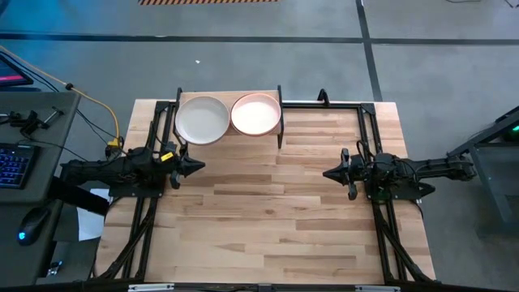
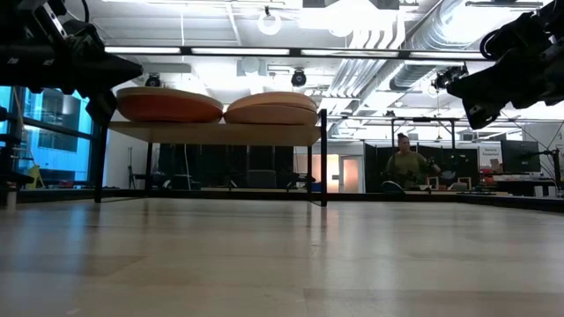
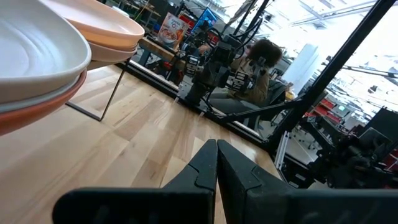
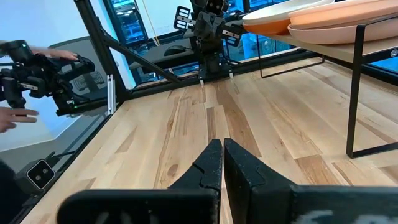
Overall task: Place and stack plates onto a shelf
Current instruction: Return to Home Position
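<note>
Hovering closed and empty at 9 and 3 o'clock, left gripper (image 1: 199, 166) and right gripper (image 1: 328, 173) sit clear of plates (image 1: 202, 119) stacked on the shelf (image 2: 211, 133) at 12, which a wide left swing might clip.

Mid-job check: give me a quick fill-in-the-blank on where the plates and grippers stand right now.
1. The shelf carries ___ stacks of plates.
2. In the high view, the white plate tops the ___ stack.
3. The left gripper and the right gripper are both ___ and empty.
Missing words: two; left; shut.
</note>
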Controlling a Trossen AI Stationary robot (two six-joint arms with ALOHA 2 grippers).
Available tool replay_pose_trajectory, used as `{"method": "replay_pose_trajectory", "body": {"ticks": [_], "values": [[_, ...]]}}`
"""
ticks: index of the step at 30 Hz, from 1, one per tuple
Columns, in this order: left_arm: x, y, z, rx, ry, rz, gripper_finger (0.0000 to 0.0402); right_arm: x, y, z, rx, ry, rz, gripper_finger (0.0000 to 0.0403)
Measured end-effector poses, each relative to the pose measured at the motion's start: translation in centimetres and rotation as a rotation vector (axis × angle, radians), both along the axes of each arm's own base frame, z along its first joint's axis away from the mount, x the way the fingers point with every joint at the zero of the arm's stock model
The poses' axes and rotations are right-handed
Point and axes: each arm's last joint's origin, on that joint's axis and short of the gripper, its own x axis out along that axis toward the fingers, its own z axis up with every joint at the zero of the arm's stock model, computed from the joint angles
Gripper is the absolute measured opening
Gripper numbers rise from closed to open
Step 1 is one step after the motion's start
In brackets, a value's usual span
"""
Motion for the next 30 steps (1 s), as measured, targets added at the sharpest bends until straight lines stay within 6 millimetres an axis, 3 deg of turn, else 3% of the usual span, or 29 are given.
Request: {"method": "replay_pose_trajectory", "body": {"ticks": [3, 11, 20, 30], "values": [[0.0, 0.01, -0.02, 0.035, 0.004, 0.001, 0.0, 0.0, 0.0, 0.0, 0.0, 0.0, 0.0, 0.0], [0.01, -0.24, -0.02, 0.406, 0.018, -0.032, 0.0, 0.0, 0.0, 0.0, 0.0, 0.0, 0.0, 0.0], [0.0, 0.0, -0.04, 0.257, 0.018, -0.007, 0.0, 0.0, 0.0, 0.0, 0.0, 0.0, 0.0, 0.0], [0.01, 0.02, -0.05, 0.253, 0.019, -0.005, 0.0, 0.0, 0.0, 0.0, 0.0, 0.0, 0.0, 0.0]]}}
